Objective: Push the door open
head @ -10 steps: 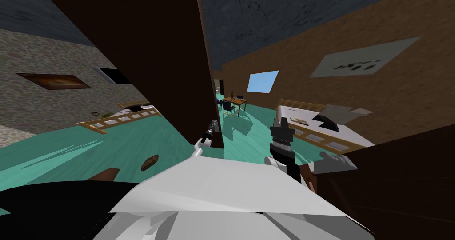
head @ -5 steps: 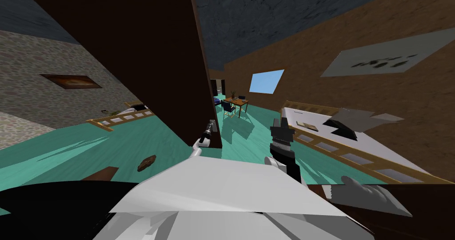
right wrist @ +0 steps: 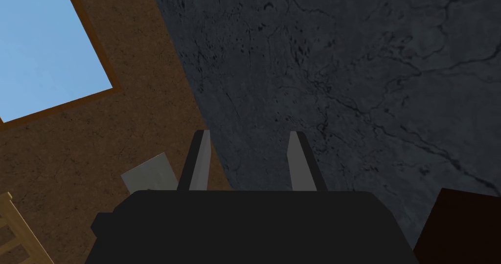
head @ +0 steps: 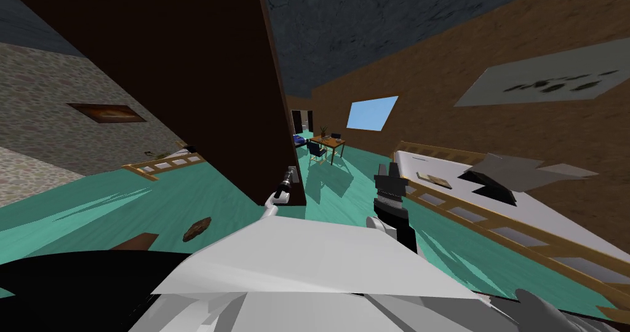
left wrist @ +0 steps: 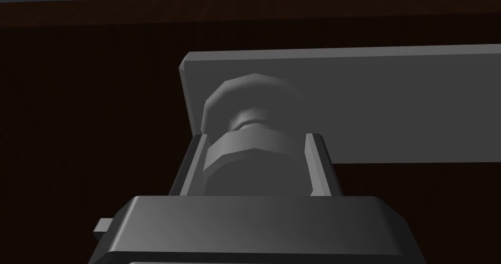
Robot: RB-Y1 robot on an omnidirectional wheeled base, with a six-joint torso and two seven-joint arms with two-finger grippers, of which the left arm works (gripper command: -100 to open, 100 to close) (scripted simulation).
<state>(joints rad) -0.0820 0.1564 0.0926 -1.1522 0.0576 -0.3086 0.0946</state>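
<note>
Door [head: 203,88] looks mostly open. The dark brown leaf shows me its broad face, left of centre. The gap on its right gives a straight view over the teal floor [head: 344,193] to a table [head: 326,142] and a bed [head: 492,205].

Left to do, as I read it: a bit more swing, then release. With the wide lens I can't tell how close the leaf is to its stop.

Left arm [head: 274,202] reaches forward and up to the leaf's free edge, low down. Left jaws are clamped on the grey knob [left wrist: 252,124], one blade each side. The knob sits on a grey plate [left wrist: 391,104] flat on the door.

Right arm [head: 394,214] is idle, raised right of the door and well apart from it. Right jaws are apart with nothing between them, pointing up.
</note>
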